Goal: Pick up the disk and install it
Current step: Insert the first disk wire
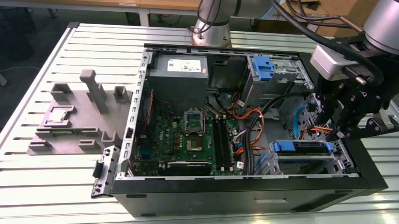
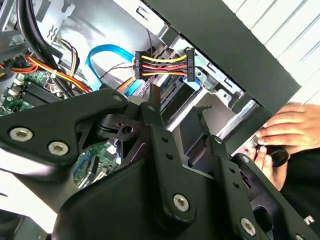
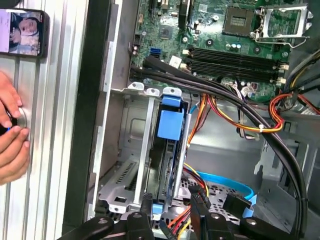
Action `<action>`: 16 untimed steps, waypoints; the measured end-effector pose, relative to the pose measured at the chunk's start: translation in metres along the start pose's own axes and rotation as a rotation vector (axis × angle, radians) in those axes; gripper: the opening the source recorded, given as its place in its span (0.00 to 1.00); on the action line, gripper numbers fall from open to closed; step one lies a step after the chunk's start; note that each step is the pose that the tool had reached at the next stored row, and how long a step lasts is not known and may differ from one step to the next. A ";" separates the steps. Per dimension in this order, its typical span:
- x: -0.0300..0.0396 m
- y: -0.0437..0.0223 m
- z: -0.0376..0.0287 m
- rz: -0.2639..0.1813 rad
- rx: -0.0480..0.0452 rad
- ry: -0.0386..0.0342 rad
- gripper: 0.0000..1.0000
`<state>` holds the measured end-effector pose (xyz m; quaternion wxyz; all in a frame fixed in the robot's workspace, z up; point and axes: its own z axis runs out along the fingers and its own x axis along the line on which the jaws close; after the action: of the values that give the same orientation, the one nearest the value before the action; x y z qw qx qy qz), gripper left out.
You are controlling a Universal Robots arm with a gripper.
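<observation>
In the exterior view, the flat silver-grey disk in its bright blue plastic carrier [image 1: 303, 147] sits in the drive cage at the front corner of the open black computer case [image 1: 249, 196], its long axis running across the exterior view from left to right. The black gripper [image 1: 346, 132] hangs just above its right end, apart from it; whether the fingers are spread or closed I cannot tell. The case rests on a slatted aluminium table [image 1: 93, 46].

In the second wrist view, a person's hand [image 2: 282, 132] lies beside the case.

In the first wrist view, the disk [image 3: 170, 125] stands edge-on in the cage.
</observation>
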<state>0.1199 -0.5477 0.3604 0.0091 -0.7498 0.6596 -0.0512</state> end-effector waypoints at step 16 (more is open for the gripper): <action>-0.0046 -0.0087 0.0008 -0.035 0.0014 0.0050 0.43</action>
<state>0.1279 -0.5420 0.3601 0.0071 -0.7611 0.6464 -0.0537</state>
